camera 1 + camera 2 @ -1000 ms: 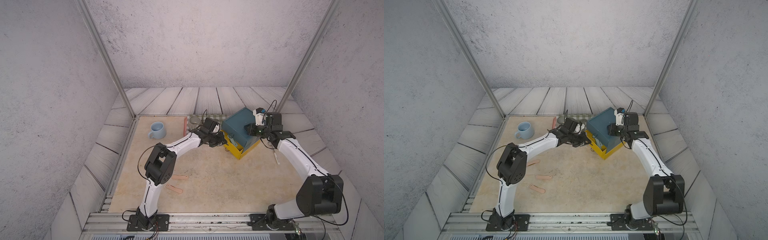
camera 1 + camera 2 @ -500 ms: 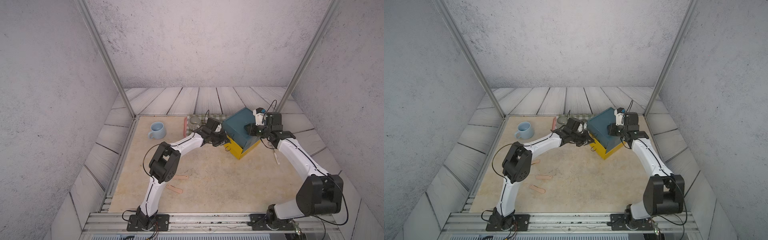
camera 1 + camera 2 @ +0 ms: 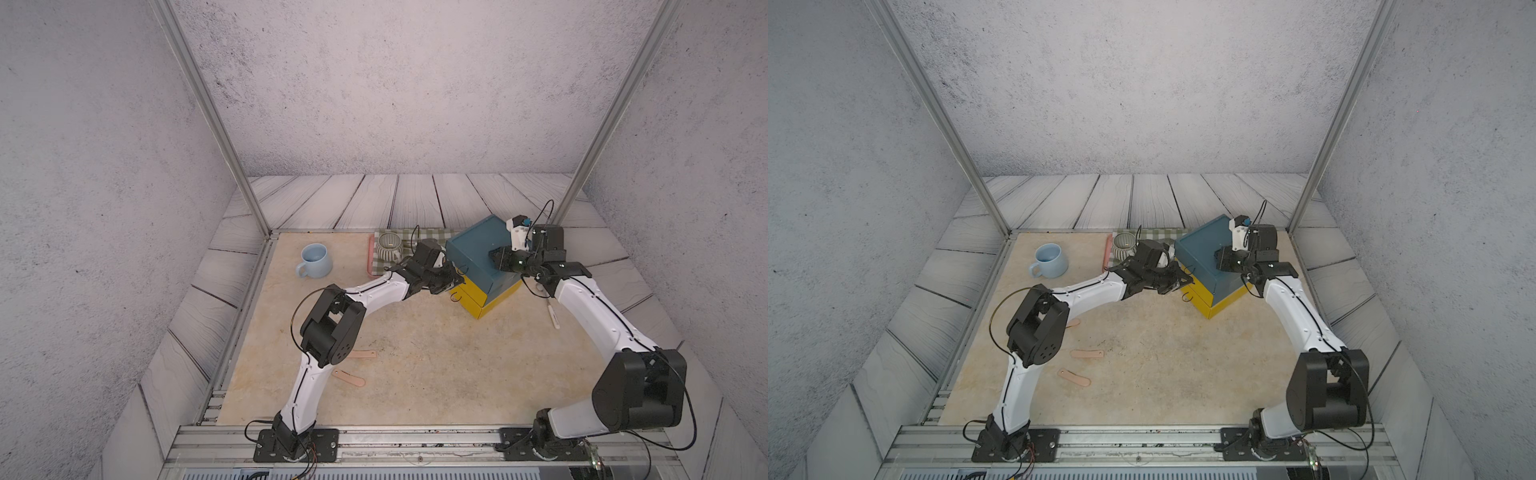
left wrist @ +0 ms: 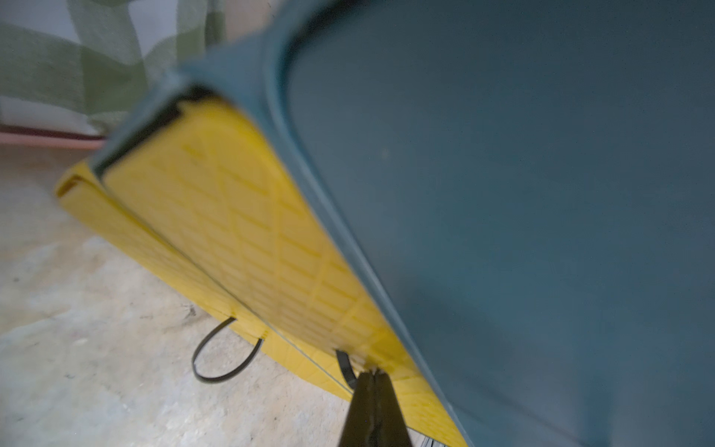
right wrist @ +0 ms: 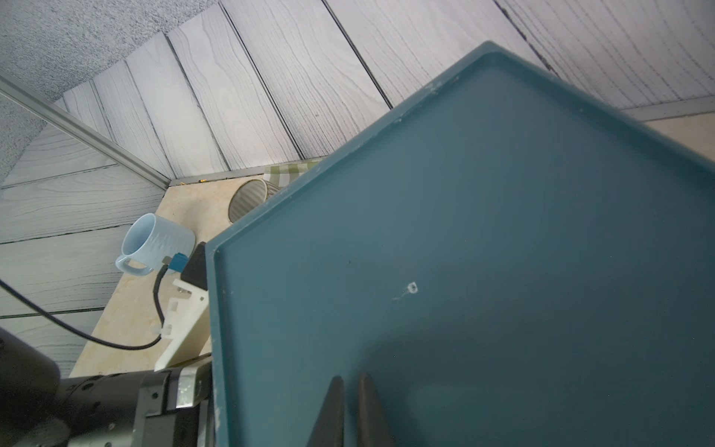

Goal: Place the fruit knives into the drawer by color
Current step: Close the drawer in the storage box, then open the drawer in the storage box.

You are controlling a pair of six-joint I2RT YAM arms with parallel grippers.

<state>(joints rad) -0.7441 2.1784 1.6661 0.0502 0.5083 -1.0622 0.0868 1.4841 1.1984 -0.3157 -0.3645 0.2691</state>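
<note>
The pull (image 4: 345,369) is pinched by the left claw (image 4: 370,376). The right claw (image 5: 350,391), nearly pressed together and empty, is set on the chest (image 3: 473,249) by the back edge of the bench (image 3: 415,374). Knives (image 3: 1086,354) are seen toward its front-left corner. If tugged askew, the pull could be lost or the chest dragged.

Left end effector (image 3: 1185,276) at drawer (image 3: 1202,254) front, apparently closed

**Grey booth, plank floor, beige table**

Rough speckled grey walls (image 3: 395,83) close the booth at 9, 12 and 3 o'clock. Slanting aluminium posts rise at 10 o'clock (image 3: 210,120) and 2 o'clock (image 3: 614,108). Whitewashed wood-grain floor planks (image 3: 415,199) border the mottled beige stone-look table (image 3: 415,365). A slotted aluminium rail (image 3: 415,444) runs along 6 o'clock. The light is soft and even.
</note>
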